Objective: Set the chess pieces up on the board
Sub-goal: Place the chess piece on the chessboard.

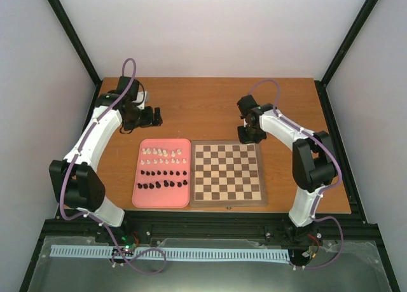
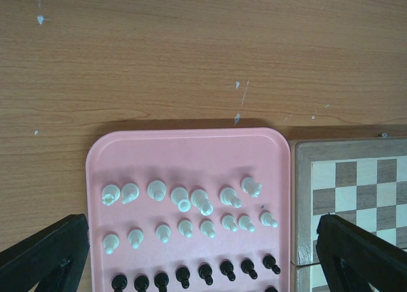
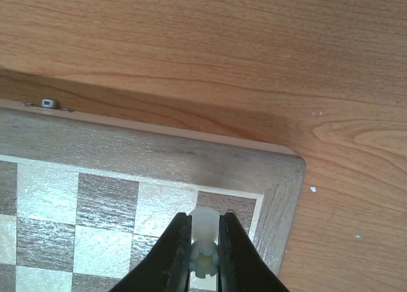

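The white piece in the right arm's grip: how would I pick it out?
Start at the brown-and-cream chessboard beside the pink tray. At its far right corner the right arm's jaws are shut on one white piece. It is the only piece off the tray; the other pieces sit in rows on it.

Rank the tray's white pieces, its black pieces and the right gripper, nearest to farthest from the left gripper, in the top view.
1. White pieces, far half of tray.
2. Black pieces, near half.
3. Right gripper, over the board.
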Controlling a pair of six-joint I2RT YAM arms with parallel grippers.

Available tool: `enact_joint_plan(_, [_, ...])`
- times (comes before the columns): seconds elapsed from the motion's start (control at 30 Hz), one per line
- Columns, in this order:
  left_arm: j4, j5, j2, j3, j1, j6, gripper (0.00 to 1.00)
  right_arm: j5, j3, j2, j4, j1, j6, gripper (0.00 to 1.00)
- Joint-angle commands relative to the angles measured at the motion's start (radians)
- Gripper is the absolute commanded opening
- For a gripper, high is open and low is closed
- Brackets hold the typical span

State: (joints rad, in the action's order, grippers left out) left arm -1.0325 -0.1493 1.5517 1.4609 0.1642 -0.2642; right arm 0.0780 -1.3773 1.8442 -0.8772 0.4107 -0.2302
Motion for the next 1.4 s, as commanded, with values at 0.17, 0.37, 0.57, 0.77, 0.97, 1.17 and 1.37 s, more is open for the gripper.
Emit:
enact_joint_plan(0.17, [0.0, -0.001, 0.018, 0.014, 0.001, 0.014, 1.0, 0.018, 0.03, -0.026, 0.009, -0.014, -0.011, 0.05])
enact_joint_plan(0.37, [-0.002, -0.004, 0.023, 0.019, 0.001, 0.011, 1.0, 0.015, 0.06, -0.016, 0.022, -0.021, -0.017, 0.06])
enact_joint_plan(0.57, [-0.003, -0.006, 0.03, 0.025, 0.0, 0.011, 1.0, 0.017, 0.064, -0.001, 0.033, -0.026, -0.017, 0.06])
enact_joint_plan(0.77, [-0.006, -0.007, 0.036, 0.029, 0.001, 0.011, 1.0, 0.016, 0.052, 0.017, 0.032, -0.03, -0.014, 0.07])
enact_joint_plan(0.97, [-0.003, -0.006, 0.039, 0.029, 0.001, 0.013, 1.0, 0.019, 0.054, 0.032, 0.033, -0.032, -0.01, 0.09])
enact_joint_plan(1.17, [-0.004, -0.006, 0.039, 0.029, 0.001, 0.013, 1.0, 0.02, 0.043, 0.049, 0.035, -0.034, -0.009, 0.11])
enact_joint_plan(1.37, [-0.003, -0.004, 0.039, 0.027, 0.001, 0.013, 1.0, -0.002, 0.061, 0.034, 0.036, -0.034, -0.001, 0.27])
